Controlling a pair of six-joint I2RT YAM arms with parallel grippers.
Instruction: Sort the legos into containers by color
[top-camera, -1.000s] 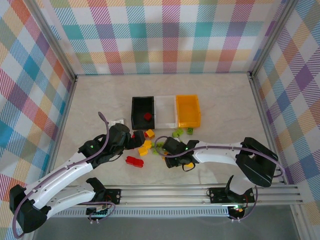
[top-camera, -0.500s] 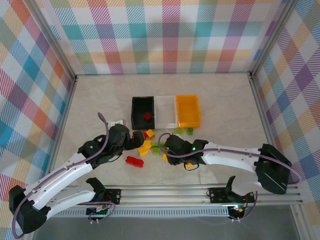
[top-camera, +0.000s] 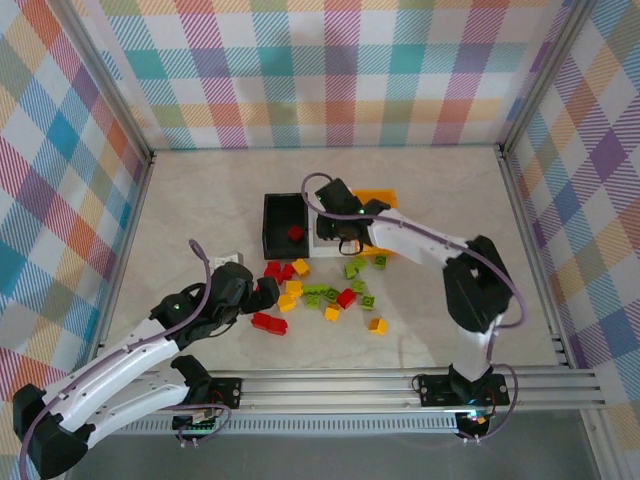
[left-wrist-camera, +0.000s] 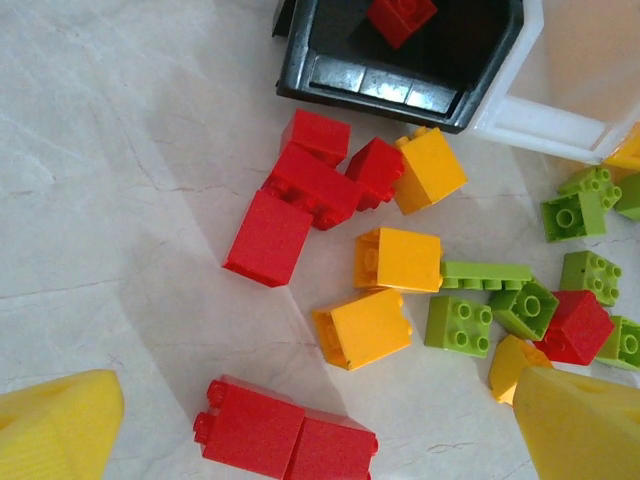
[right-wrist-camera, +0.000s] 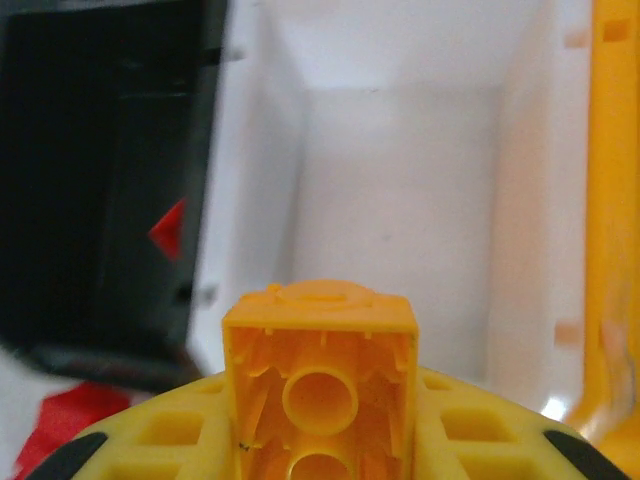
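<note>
My right gripper (top-camera: 347, 238) hovers over the white bin (top-camera: 328, 215), shut on a yellow-orange brick (right-wrist-camera: 320, 340) whose hollow underside faces the wrist camera. The black bin (top-camera: 272, 228) on the left holds one red brick (top-camera: 294, 234). The orange bin (top-camera: 384, 232) on the right is partly hidden by the arm. Red, yellow-orange and lime green legos (top-camera: 312, 292) lie scattered in front of the bins. My left gripper (top-camera: 262, 294) is open low over the pile's left side, and a long red brick (left-wrist-camera: 285, 435) lies on the table between its yellow fingers (left-wrist-camera: 55, 430).
Checkered walls enclose the table on three sides, and a metal rail (top-camera: 400, 385) runs along the near edge. A small pale object (top-camera: 232, 260) lies left of the black bin. Bare marble surface (top-camera: 450, 200) stretches right of the bins.
My right gripper has lifted from the pile and swung back over the white bin with the yellow-orange brick. My left gripper drew back slightly toward the near edge.
</note>
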